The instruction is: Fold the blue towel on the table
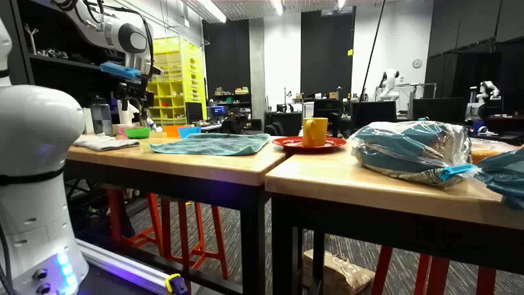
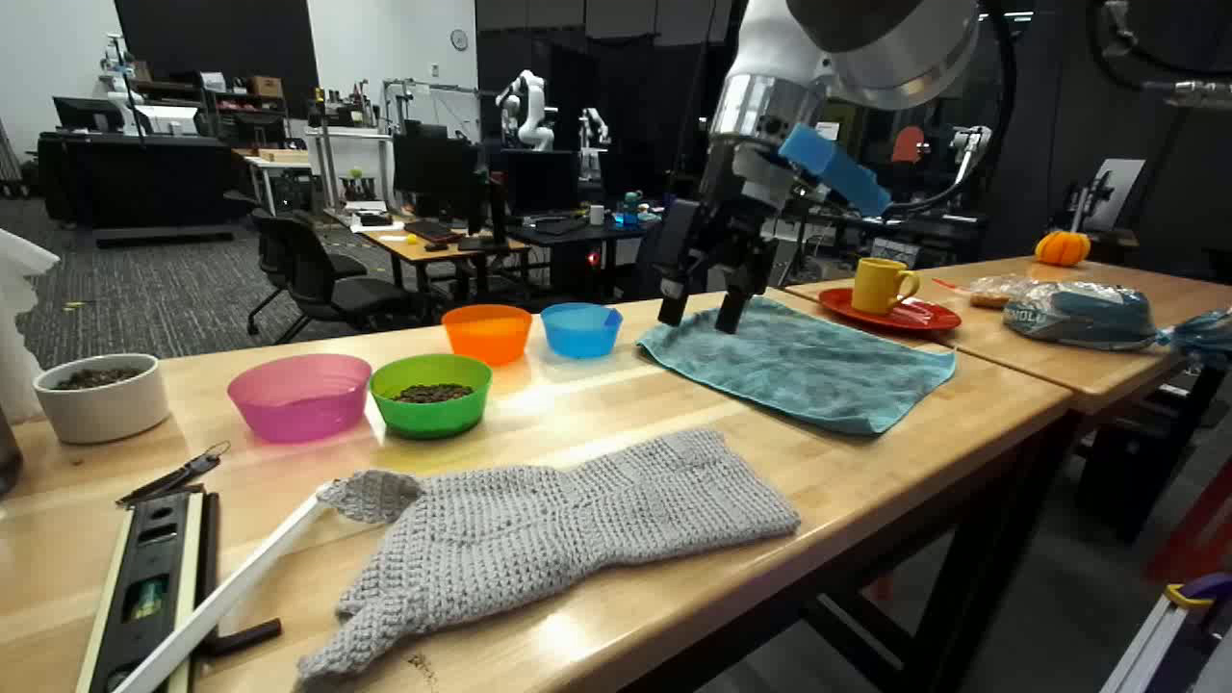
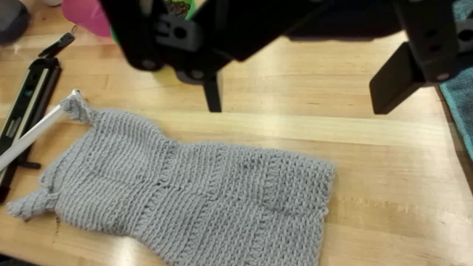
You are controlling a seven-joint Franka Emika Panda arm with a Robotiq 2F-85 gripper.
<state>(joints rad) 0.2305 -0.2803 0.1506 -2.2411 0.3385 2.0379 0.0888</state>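
The blue towel (image 2: 813, 366) lies spread flat, with slight wrinkles, on the wooden table (image 2: 568, 414). It also lies flat in an exterior view (image 1: 217, 144), and its edge shows at the right of the wrist view (image 3: 460, 96). My gripper (image 2: 701, 320) is open and empty, with its fingers wide apart. It hangs above the table and is apart from the towel. In the wrist view the gripper (image 3: 298, 111) comes in from the top, with bare wood between its fingertips and the towel to the right. The gripper also shows high above the table in an exterior view (image 1: 134, 112).
A grey knitted cloth (image 3: 207, 195) lies near the table's front edge. Pink (image 2: 300, 399), green (image 2: 430, 409), orange (image 2: 488, 335) and blue (image 2: 580, 330) bowls stand at the back. A red plate (image 2: 929, 316) with a yellow mug (image 2: 878, 286) stands beyond the towel. A level (image 2: 144, 587) lies left.
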